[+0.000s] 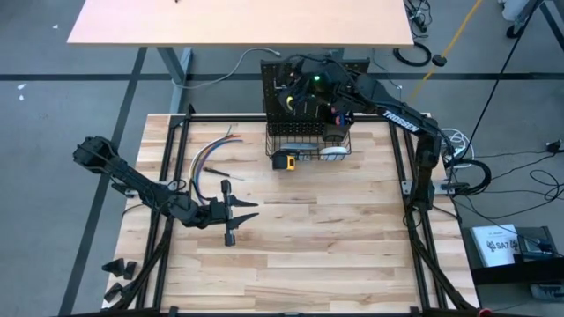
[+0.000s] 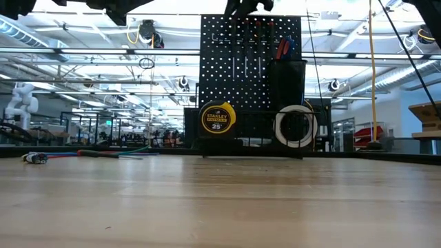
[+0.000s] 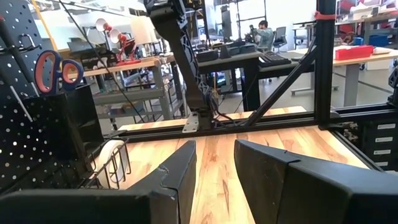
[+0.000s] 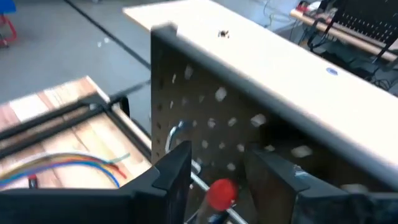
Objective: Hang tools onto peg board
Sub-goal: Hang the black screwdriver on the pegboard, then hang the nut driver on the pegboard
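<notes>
Most of the job looks done; the peg board (image 2: 250, 76) already carries hanging tools, orange-handled scissors (image 3: 57, 67) in its cup, a yellow tape measure (image 2: 218, 118) at its basket; a screwdriver lies loose on the surface (image 1: 291, 238). The right gripper (image 4: 217, 168) hovers at the board, fingers apart, a red-handled screwdriver (image 4: 219, 194) just below between them, seemingly being released. The left gripper (image 1: 231, 211) waits well away, fingers apart, empty.
</notes>
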Tool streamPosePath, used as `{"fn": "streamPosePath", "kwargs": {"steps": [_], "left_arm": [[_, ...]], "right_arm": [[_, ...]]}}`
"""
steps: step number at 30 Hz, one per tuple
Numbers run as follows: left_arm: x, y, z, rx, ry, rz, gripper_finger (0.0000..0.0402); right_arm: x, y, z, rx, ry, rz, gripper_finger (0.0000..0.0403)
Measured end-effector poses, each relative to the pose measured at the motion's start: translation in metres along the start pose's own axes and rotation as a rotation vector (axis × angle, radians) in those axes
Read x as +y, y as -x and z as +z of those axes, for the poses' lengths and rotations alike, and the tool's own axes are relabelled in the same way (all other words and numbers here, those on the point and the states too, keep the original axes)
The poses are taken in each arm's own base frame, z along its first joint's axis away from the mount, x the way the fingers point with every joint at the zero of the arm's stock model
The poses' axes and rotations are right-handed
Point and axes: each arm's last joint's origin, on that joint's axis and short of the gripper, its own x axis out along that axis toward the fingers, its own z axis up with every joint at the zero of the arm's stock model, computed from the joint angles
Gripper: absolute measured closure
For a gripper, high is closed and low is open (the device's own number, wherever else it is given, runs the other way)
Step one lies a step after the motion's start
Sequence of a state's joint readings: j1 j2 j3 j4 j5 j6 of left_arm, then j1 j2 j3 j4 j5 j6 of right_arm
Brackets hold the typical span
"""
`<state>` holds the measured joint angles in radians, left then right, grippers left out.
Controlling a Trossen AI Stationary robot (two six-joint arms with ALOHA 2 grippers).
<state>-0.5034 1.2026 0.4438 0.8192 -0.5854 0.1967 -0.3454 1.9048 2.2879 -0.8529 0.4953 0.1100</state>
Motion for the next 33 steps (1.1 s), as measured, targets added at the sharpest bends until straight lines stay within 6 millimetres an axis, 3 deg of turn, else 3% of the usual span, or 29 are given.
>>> {"fn": "streamPosePath", "kwargs": {"steps": [11, 16, 20, 25, 29, 33], "left_arm": [[0.0, 0.0, -0.003, 0.034, -0.012, 0.024, 0.0285], [0.004, 0.004, -0.016, 0.173, 0.003, 0.162, 0.0286], [0.011, 0.012, -0.017, 0.312, 0.06, 0.214, 0.0286], [0.021, 0.028, -0.013, 0.585, 0.27, 0.287, 0.0286], [0.031, 0.038, -0.026, 0.703, 0.315, 0.45, 0.0286], [0.044, 0.042, -0.046, 0.762, 0.31, 0.616, 0.0286]], "right_arm": [[-0.012, 0.054, 0.02, -0.12, -0.057, 0.064, 0.0262], [0.009, 0.075, 0.013, -0.043, -0.06, 0.356, 0.0262], [0.034, 0.091, -0.008, 0.141, 0.03, 0.535, 0.0261], [0.065, 0.112, -0.041, 0.316, 0.174, 0.479, 0.0261], [0.099, 0.127, -0.07, 0.32, 0.295, 0.4, 0.0261], [0.135, 0.129, -0.11, 0.341, 0.437, 0.446, 0.0261]]}}
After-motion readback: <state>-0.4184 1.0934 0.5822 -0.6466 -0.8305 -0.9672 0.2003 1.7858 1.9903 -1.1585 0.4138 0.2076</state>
